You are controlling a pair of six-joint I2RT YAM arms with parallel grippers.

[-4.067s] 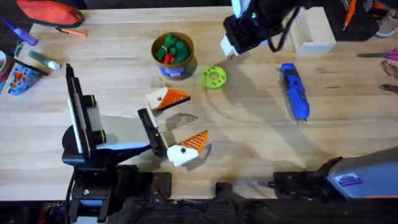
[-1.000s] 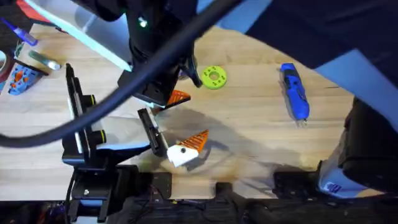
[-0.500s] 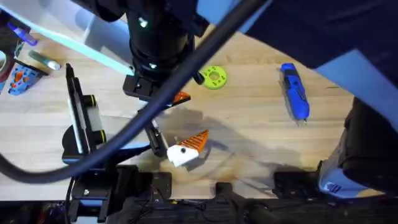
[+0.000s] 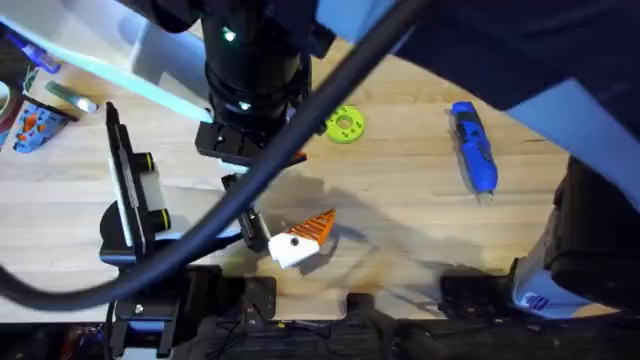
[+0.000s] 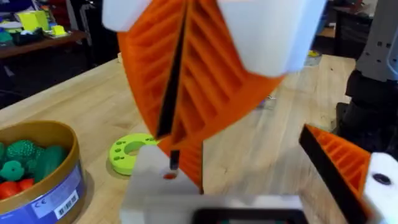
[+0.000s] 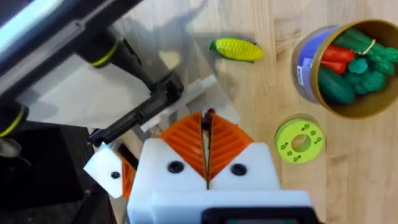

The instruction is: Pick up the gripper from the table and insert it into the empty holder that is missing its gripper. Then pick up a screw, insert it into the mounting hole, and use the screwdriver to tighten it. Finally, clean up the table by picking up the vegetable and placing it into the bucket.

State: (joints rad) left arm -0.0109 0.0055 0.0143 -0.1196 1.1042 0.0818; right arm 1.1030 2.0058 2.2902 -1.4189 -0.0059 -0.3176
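Nearest the bases, the left hand [image 5: 249, 155] is spread wide. One side carries the ribbed wedge block [image 4: 300, 240]; the other looks to be the holder [image 5: 152, 183], held out so a part can go in from above. The right hand [image 6: 206, 118] hangs directly over the holder, pads pressed together w/ just a thin dark line btw them and a small dark screw clamped at the tips. The gripper [image 5: 188, 163] pokes out orange under those tips, touching the holder. Prob. it's already in, and the screw is being lined up with its hole. Beyond the holder sit the green ring [image 4: 344, 124] and the bucket [image 6: 305, 68]. The vegetable [image 6: 236, 50] lies loose on the worktop [image 4: 400, 200] near the holder, outside the bucket. The screwdriver [image 4: 473, 145] lies well apart from the holder, clear till screw time.
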